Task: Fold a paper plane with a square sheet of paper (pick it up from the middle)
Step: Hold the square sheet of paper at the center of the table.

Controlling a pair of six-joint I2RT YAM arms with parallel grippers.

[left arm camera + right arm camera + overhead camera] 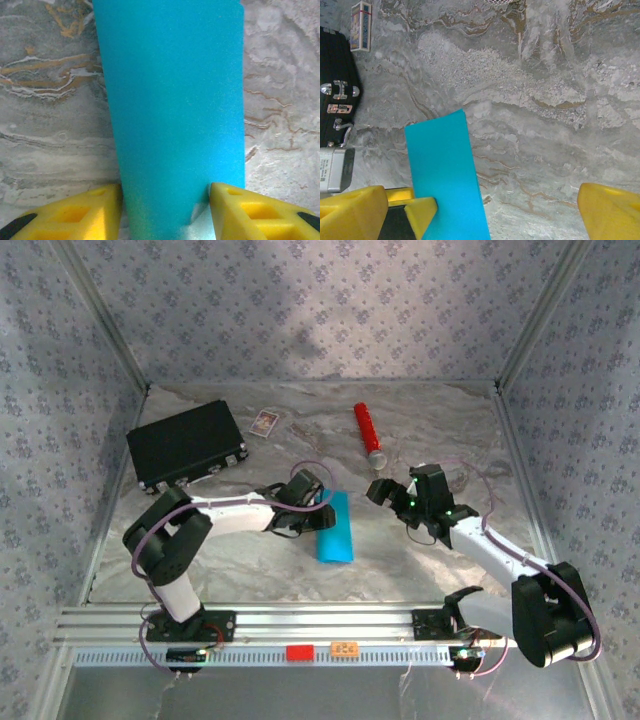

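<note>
The table (420,440), grey and marbled, is walled on three sides by patterned paper.

The left arm (175,540) reaches from its base toward the middle. Its left gripper (318,512) is down at the left side of the paper (335,530). In the left wrist view that gripper (165,215) stands about half open. One yellow finger (85,215) is against one long edge of the paper (170,100) and the other finger over the paper, short of the opposite edge. I cannot tell whether they squeeze the paper.

The right arm (500,560) stretches in from the right. Its right gripper (378,490) hangs above the table just right of the paper's far end, apart from it. In the right wrist view this gripper (480,212) gapes fully wide with nothing between its fingers.

The black case (185,445) lies at the far left, latches facing the middle.

The paper is a long, narrow cyan strip near the table's centre, between the two grippers, its length running near to far. From the right wrist it (445,170) shows one square end and plain, unmarked colour.

The red cylinder (368,433) lies beyond the paper, well apart from it.

The small card (264,422) sits just right of the case's far corner.
</note>
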